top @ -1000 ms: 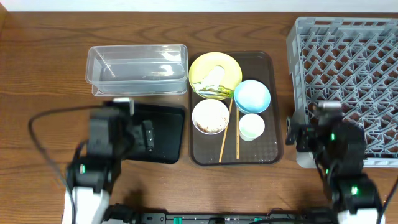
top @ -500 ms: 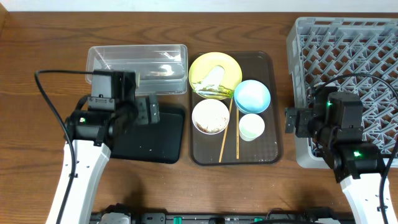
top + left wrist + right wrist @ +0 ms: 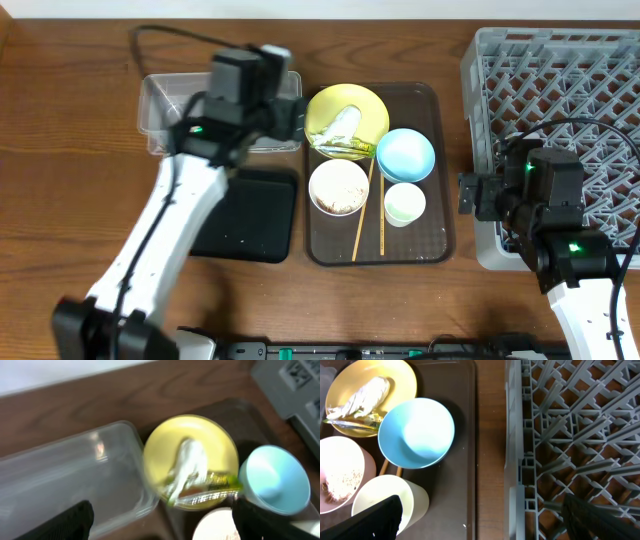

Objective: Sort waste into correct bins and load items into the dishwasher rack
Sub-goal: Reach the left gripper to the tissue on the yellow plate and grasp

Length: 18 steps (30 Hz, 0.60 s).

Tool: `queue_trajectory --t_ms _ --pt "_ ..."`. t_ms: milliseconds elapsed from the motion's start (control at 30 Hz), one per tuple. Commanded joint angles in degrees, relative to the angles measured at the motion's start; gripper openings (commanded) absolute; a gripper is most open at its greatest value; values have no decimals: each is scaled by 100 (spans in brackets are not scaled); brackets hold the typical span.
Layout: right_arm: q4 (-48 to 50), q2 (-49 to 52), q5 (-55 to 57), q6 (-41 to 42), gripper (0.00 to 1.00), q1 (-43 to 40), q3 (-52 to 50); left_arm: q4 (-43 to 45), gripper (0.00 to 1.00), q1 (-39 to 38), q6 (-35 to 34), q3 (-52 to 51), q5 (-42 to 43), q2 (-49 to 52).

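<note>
The yellow plate (image 3: 346, 118) holds the crumpled wrapper (image 3: 342, 135) with white paper. The light blue bowl (image 3: 405, 155), the pinkish-white bowl (image 3: 339, 187) with rice scraps (image 3: 342, 482), the pale cup (image 3: 404, 204) and the chopsticks (image 3: 381, 215) lie on a brown tray. My left gripper (image 3: 290, 118) is open and empty above the clear tub's (image 3: 175, 110) right end, beside the plate (image 3: 220, 445); the wrapper (image 3: 192, 472) lies ahead of its jaws (image 3: 165, 525). My right gripper (image 3: 470, 195) is open and empty between the cup (image 3: 380, 497) and the grey rack (image 3: 570, 90).
The black tray (image 3: 250, 215) lies in front of the clear tub, left of the brown serving tray (image 3: 430, 245). The rack's near-left wall (image 3: 517, 460) stands close to the brown tray's right rim. Bare wood table surrounds everything.
My left arm has swung up and to the right, from over the black tray to the clear tub's right end by the plate. My right arm holds still.
</note>
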Motion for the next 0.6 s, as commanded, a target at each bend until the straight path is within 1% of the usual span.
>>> queue_trajectory --t_ms 0,267,567 --pt "-9 -9 -28 31 99 44 140 417 91 -358 247 105 -304 424" --pt "-11 -9 -31 31 99 44 140 1497 89 -813 247 105 -299 1554" --pt "-31 -9 -31 31 99 44 140 1930 89 -1005 245 105 -297 2583"
